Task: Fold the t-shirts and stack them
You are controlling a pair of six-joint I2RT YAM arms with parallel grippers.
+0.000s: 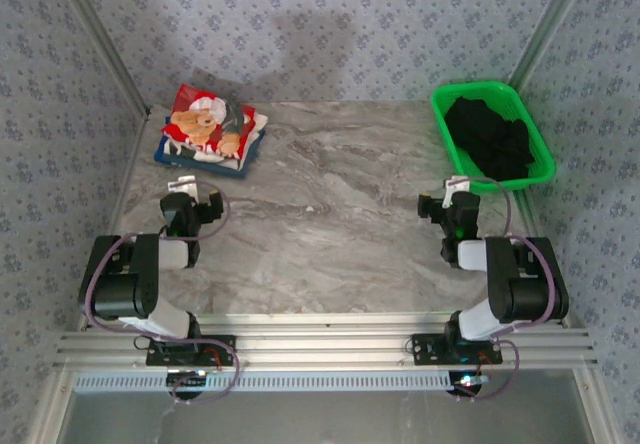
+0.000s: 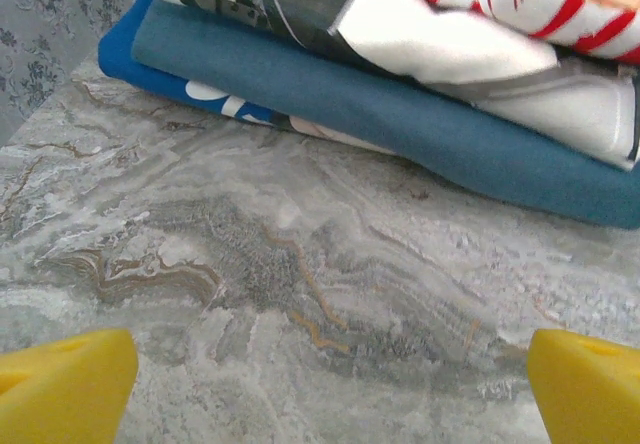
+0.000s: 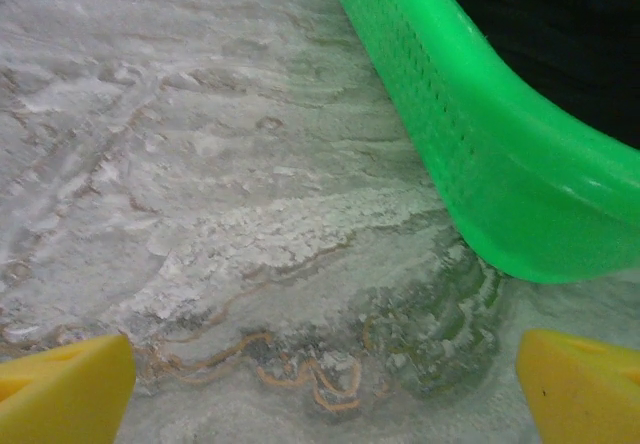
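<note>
Left wrist: left gripper (image 2: 328, 384) spread wide, empty; right gripper (image 3: 322, 389) alike.

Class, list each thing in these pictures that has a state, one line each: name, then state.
Teddy-bear shirt: folded, print facing up.
Blue shirt: folded, under the teddy-bear shirt.
Basket: upright, not empty.
Black shirt: unfolded, bunched in the basket.
Left claw: open, holding nothing.
Right claw: open, holding nothing.

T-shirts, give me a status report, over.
Left gripper and right gripper open, empty. Teddy-bear shirt folded atop blue shirt. Black shirt bunched in green basket. Nothing blocking.
</note>
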